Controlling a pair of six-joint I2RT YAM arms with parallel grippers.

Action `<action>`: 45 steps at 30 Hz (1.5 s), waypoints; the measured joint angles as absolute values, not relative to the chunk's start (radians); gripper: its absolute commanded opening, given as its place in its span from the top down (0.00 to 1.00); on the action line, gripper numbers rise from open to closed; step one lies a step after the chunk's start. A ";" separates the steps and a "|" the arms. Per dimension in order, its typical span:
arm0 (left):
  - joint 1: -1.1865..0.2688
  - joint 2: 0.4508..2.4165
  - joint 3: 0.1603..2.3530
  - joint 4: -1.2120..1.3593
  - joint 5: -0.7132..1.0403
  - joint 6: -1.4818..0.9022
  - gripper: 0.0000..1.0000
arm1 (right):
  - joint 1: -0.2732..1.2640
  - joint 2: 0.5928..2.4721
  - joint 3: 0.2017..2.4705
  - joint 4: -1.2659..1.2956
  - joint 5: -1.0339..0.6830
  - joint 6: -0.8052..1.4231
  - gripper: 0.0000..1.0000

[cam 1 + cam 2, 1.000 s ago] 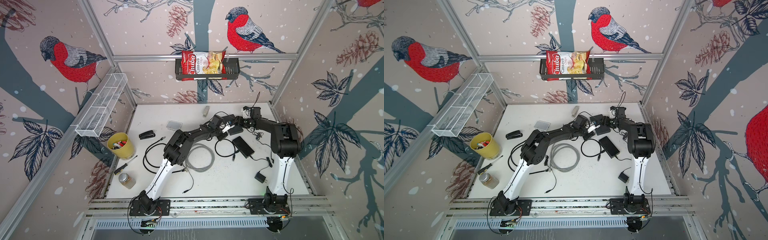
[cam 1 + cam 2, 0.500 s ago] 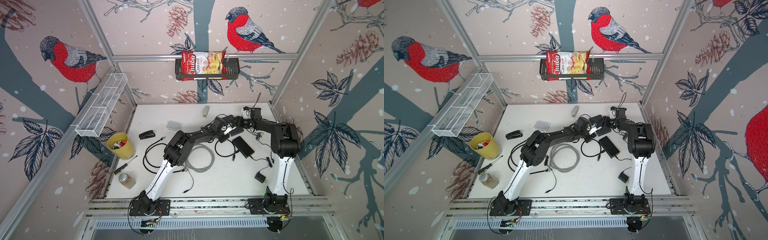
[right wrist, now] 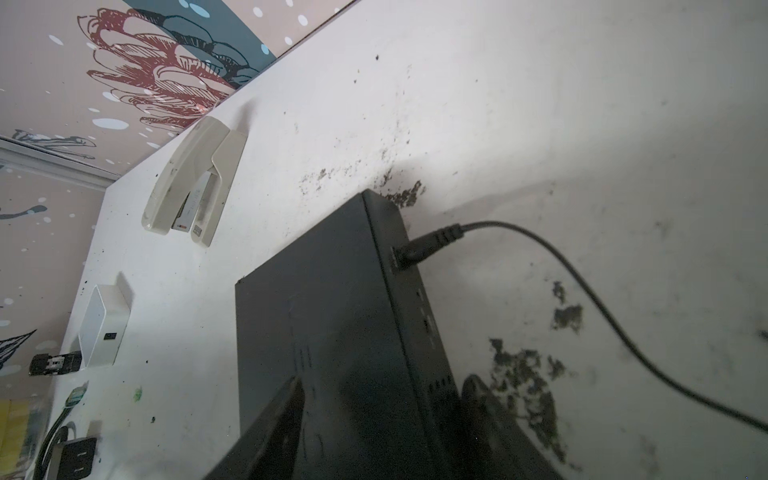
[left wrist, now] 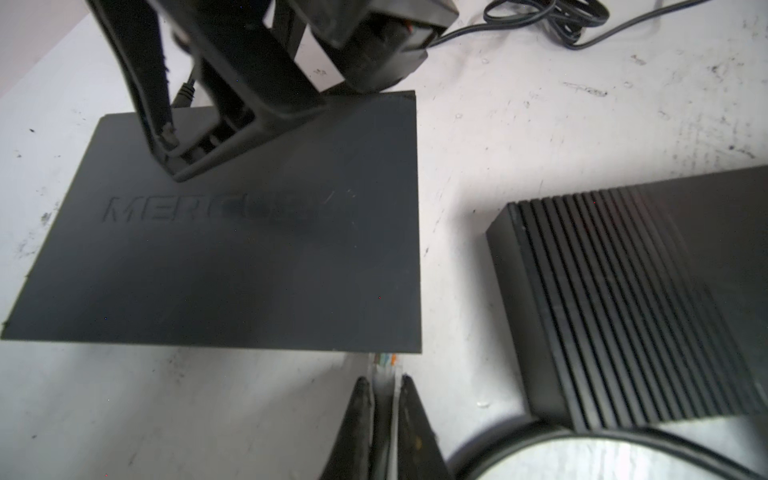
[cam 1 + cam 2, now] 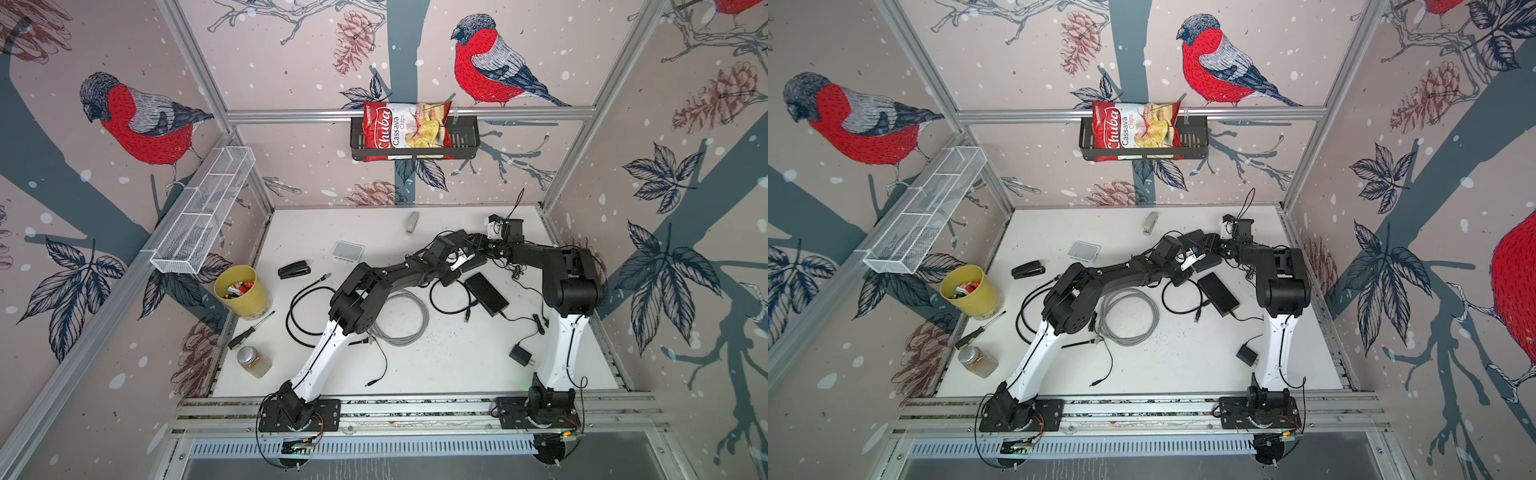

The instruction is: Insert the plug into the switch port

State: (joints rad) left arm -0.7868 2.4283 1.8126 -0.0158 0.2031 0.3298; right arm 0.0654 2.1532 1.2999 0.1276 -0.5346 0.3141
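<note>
Nearest the front rail, a glass jar (image 5: 253, 361) and a screwdriver (image 5: 249, 331) are seen on the tabletop (image 5: 436, 365). A yellow cup (image 5: 243, 293) stands just behind them, and a grey cable coil (image 5: 401, 318) lies toward the middle. Farther back, a ribbed black box (image 5: 486, 293) is laid near the switch (image 4: 232, 257), the two apart. The left tool (image 4: 384, 380) is clenched on the plug (image 4: 384, 360), which is held at the switch's near edge, toward one corner. The port face is hidden under the lid, so whether the plug is seated cannot be told. Beyond it, the right tool (image 3: 384, 382) is placed over the switch's far side with its fingers (image 3: 274, 436) standing apart. One is seen above the lid and one beside the wall where a power cable (image 3: 432, 241) is plugged in; whether the switch is gripped cannot be told. A white stapler (image 5: 412, 223) is seen farthest back.
</note>
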 measured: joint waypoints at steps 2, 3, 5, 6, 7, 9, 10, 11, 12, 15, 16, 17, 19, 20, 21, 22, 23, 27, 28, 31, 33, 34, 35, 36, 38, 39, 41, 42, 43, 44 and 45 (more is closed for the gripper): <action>-0.787 2.438 1.834 -0.040 0.206 0.331 1.00 | 0.065 2.152 1.296 0.134 -0.534 0.314 0.42; -0.787 2.443 1.846 -0.055 0.205 0.334 1.00 | 0.065 2.151 1.293 0.139 -0.533 0.314 0.43; -0.787 2.451 1.863 -0.068 0.203 0.337 1.00 | 0.065 2.148 1.286 0.146 -0.533 0.314 0.43; -0.786 2.455 1.869 -0.072 0.202 0.338 1.00 | 0.065 2.146 1.282 0.148 -0.532 0.314 0.43; -0.786 2.457 1.873 -0.074 0.200 0.338 1.00 | 0.065 2.144 1.279 0.151 -0.528 0.314 0.44; -0.786 2.459 1.876 -0.075 0.194 0.337 1.00 | 0.065 2.138 1.268 0.157 -0.520 0.315 0.44; -0.786 2.461 1.878 -0.073 0.191 0.337 1.00 | 0.065 2.135 1.263 0.160 -0.517 0.316 0.44; -0.786 2.462 1.880 -0.073 0.187 0.337 1.00 | 0.066 2.133 1.257 0.165 -0.514 0.316 0.44; -0.786 2.463 1.882 -0.072 0.184 0.337 1.00 | 0.067 2.130 1.252 0.171 -0.510 0.316 0.44; -0.786 2.468 1.891 -0.070 0.178 0.337 1.00 | 0.073 2.127 1.244 0.181 -0.495 0.317 0.45; -0.786 2.469 1.892 -0.070 0.175 0.336 1.00 | 0.074 2.126 1.243 0.182 -0.491 0.317 0.45; -0.786 2.471 1.896 -0.072 0.172 0.337 1.00 | 0.077 2.124 1.240 0.184 -0.486 0.317 0.46; -0.784 2.473 1.903 -0.076 0.162 0.338 1.00 | 0.084 2.118 1.223 0.205 -0.464 0.321 0.46; -0.783 2.474 1.905 -0.078 0.160 0.340 1.00 | 0.088 2.115 1.217 0.212 -0.453 0.322 0.46; -0.783 2.475 1.910 -0.082 0.155 0.342 1.00 | 0.091 2.113 1.212 0.217 -0.446 0.323 0.46; -0.783 2.477 1.915 -0.088 0.154 0.348 1.00 | 0.093 2.111 1.208 0.222 -0.443 0.323 0.46; -0.783 2.481 1.922 -0.095 0.153 0.348 1.00 | 0.096 2.110 1.205 0.227 -0.438 0.323 0.46; -0.782 2.489 1.943 -0.116 0.145 0.371 1.00 | 0.106 2.106 1.190 0.252 -0.419 0.323 0.46; -0.782 2.491 1.944 -0.117 0.143 0.375 1.00 | 0.110 2.105 1.188 0.253 -0.409 0.323 0.46; -0.780 2.492 1.944 -0.116 0.140 0.395 1.00 | 0.117 2.101 1.184 0.258 -0.389 0.324 0.46; -0.778 2.491 1.938 -0.108 0.140 0.402 1.00 | 0.117 2.098 1.180 0.259 -0.389 0.324 0.46; -0.776 2.490 1.934 -0.101 0.146 0.409 1.00 | 0.117 2.096 1.179 0.259 -0.389 0.325 0.46; -0.774 2.489 1.930 -0.094 0.155 0.417 1.00 | 0.117 2.094 1.179 0.258 -0.388 0.329 0.46; -0.771 2.489 1.929 -0.093 0.159 0.418 1.00 | 0.118 2.091 1.178 0.256 -0.385 0.334 0.46; -0.765 2.489 1.929 -0.093 0.175 0.419 1.00 | 0.119 2.086 1.174 0.249 -0.382 0.347 0.46; -0.763 2.489 1.929 -0.093 0.183 0.420 1.00 | 0.119 2.083 1.172 0.248 -0.382 0.349 0.46; -0.762 2.489 1.929 -0.091 0.187 0.427 1.00 | 0.120 2.081 1.168 0.248 -0.382 0.363 0.46; -0.762 2.490 1.929 -0.091 0.187 0.427 1.00 | 0.120 2.080 1.165 0.250 -0.382 0.365 0.46; -0.761 2.492 1.932 -0.091 0.189 0.431 0.99 | 0.120 2.080 1.164 0.252 -0.382 0.367 0.46; -0.760 2.495 1.938 -0.097 0.191 0.438 0.99 | 0.120 2.078 1.163 0.252 -0.382 0.368 0.46; -0.760 2.497 1.944 -0.103 0.194 0.438 0.98 | 0.120 2.078 1.163 0.251 -0.382 0.368 0.46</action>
State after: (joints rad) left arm -0.7597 2.4969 1.9438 -0.1032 0.1936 0.4381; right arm 0.1196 2.0781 1.1629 0.2512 -0.3817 0.3679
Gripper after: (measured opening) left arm 0.123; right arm 0.542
